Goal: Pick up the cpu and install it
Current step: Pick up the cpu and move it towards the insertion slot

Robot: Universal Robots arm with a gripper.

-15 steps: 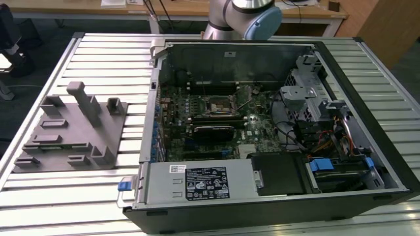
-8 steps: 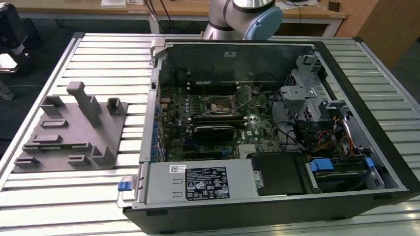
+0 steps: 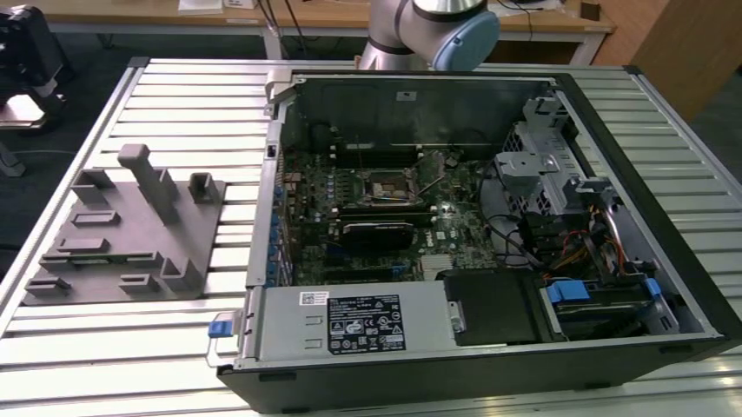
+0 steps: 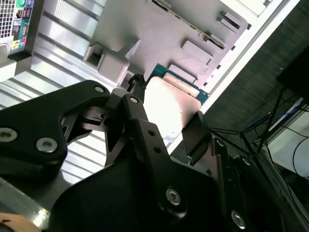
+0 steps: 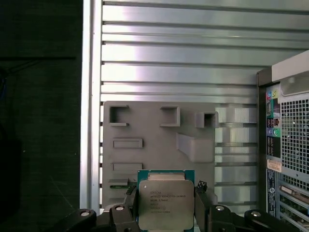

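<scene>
The cpu (image 5: 165, 204), a flat square chip with a silvery top and a green rim, sits between the two black fingers of my gripper (image 5: 165, 210), which is shut on its opposite edges. In the second wrist view the cpu (image 4: 169, 104) looks pale and glaring between the gripper (image 4: 166, 123) fingers. It hangs well above the grey fixture (image 5: 159, 140), which lies on the slatted table. In the exterior view the open computer case (image 3: 487, 217) holds the motherboard with its dark square socket frame (image 3: 383, 182).
The grey fixture (image 3: 128, 226) with upright posts lies on the exterior view's left of the case. The case's rear panel (image 5: 289, 154) stands beside the fixture in the first wrist view. The arm's base (image 3: 429, 35) rises behind the case. The table edge (image 5: 87, 96) drops to dark floor.
</scene>
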